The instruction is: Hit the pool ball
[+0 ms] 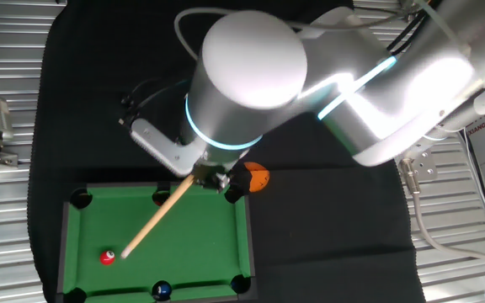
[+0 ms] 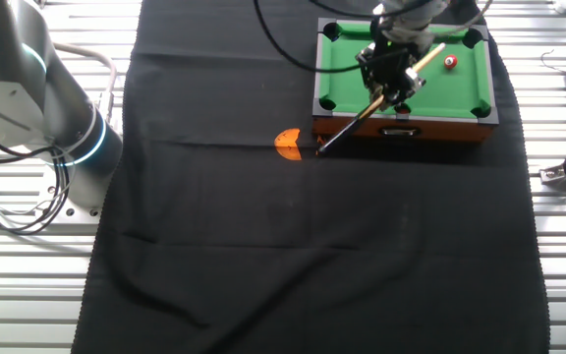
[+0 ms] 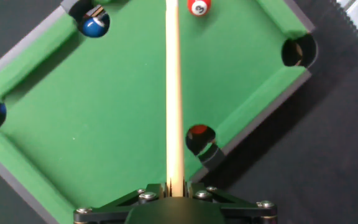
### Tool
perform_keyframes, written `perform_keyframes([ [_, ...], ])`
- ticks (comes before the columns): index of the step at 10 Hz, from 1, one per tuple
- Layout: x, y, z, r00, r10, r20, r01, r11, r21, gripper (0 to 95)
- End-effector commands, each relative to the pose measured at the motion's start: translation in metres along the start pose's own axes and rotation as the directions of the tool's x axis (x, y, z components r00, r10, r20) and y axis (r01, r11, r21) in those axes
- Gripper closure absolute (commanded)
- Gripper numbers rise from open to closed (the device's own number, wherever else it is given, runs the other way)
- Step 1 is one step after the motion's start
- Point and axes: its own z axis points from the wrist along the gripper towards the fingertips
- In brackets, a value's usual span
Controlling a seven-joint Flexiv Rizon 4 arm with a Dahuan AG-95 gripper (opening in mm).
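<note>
The red pool ball (image 1: 107, 257) with a white spot lies on the green felt of the small pool table (image 1: 209, 252), near its left side. It also shows in the other fixed view (image 2: 450, 62) and at the top of the hand view (image 3: 199, 6). My gripper (image 1: 211, 176) is shut on a wooden cue stick (image 1: 158, 216) over the table's far rail. The cue slants down to the ball, its tip just right of it. In the hand view the cue (image 3: 173, 93) runs straight up from my gripper (image 3: 174, 188), just left of the ball.
A blue ball (image 1: 162, 290) sits at the near middle pocket, seen top left in the hand view (image 3: 95, 25). A flat orange piece (image 1: 258, 178) lies on the black cloth just off the table's corner. The table's wooden side (image 2: 406, 132) faces the cloth.
</note>
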Motion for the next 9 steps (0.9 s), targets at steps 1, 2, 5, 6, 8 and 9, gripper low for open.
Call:
perform_keyframes([
  [1, 0.0048, -0.0001, 0.0027, 0.999, 0.041, -0.004, -0.041, 0.999, 0.006, 95.0],
  [2, 0.0057, 0.0001, 0.0034, 0.997, 0.071, -0.006, -0.071, 0.997, 0.007, 95.0],
  [5, 0.0063, 0.0, 0.0045, 0.995, 0.101, -0.011, -0.101, 0.995, 0.008, 95.0],
  [6, 0.0063, -0.0004, 0.0055, 0.996, 0.092, -0.014, -0.091, 0.996, 0.005, 95.0],
  [8, 0.0062, 0.0002, 0.0061, 0.997, 0.076, -0.019, -0.076, 0.997, 0.002, 95.0],
  [9, 0.0059, 0.0007, 0.0066, 0.997, 0.072, -0.023, -0.072, 0.997, 0.001, 95.0],
])
